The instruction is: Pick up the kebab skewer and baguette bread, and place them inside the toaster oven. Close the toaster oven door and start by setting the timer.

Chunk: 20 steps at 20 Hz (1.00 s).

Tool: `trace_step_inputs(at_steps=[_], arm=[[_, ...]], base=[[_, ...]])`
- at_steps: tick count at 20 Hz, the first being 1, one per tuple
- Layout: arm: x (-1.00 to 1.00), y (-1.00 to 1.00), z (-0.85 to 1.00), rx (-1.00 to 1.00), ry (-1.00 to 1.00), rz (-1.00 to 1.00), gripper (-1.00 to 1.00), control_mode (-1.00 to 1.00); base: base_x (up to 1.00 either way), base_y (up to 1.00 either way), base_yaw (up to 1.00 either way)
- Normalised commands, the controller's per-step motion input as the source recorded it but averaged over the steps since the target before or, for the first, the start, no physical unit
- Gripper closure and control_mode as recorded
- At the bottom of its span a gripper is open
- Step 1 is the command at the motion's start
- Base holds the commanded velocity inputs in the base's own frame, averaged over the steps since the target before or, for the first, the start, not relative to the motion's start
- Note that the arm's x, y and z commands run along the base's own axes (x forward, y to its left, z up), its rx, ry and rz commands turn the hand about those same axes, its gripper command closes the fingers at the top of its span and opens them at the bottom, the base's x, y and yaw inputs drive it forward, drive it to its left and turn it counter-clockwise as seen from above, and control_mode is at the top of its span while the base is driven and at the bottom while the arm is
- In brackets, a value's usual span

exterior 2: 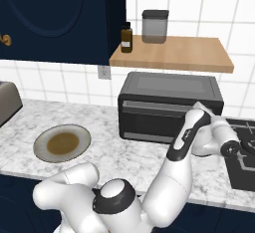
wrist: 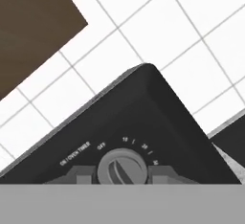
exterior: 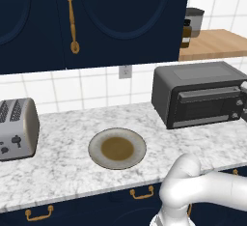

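Note:
The toaster oven (exterior: 198,92) stands at the back right of the marble counter, also seen as the toaster oven (exterior 2: 169,105). The toaster oven door (exterior: 202,106) is closed, its bar handle along the top edge. In the hand view my gripper (wrist: 122,170) is shut on the oven's grey timer knob (wrist: 122,166), with a grey finger (wrist: 79,174) on each side of it. The knob sits under a printed scale on the oven's dark panel. My arm covers the oven's right front corner in the right base view. The kebab skewer and the baguette bread are out of view.
An empty round plate (exterior: 117,148) lies mid-counter, and a silver two-slot toaster (exterior: 17,128) stands at the left. A wooden shelf (exterior 2: 172,54) above the oven carries a jar (exterior 2: 155,26) and a bottle (exterior 2: 126,38). A black cooktop (exterior 2: 241,152) lies right of the oven.

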Motion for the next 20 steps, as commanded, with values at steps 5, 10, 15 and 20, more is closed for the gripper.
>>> trace_step_inputs(at_steps=[5, 10, 15, 20], arm=[[0.0, 0.0, 0.0, 0.23, 0.0, 0.0, 1.0, -1.0], [0.0, -0.01, 0.0, 0.25, 0.0, 0.0, 1.0, -1.0], [-0.01, -0.01, 0.0, 0.25, 0.0, -0.01, 1.0, -1.0], [0.0, 0.0, 0.0, 0.23, 0.0, -0.04, 1.0, -1.0]], base=[[0.0, 0.0, 0.0], [0.0, 0.0, 0.0], [0.0, 0.0, 0.0], [0.0, 0.0, 0.0]])
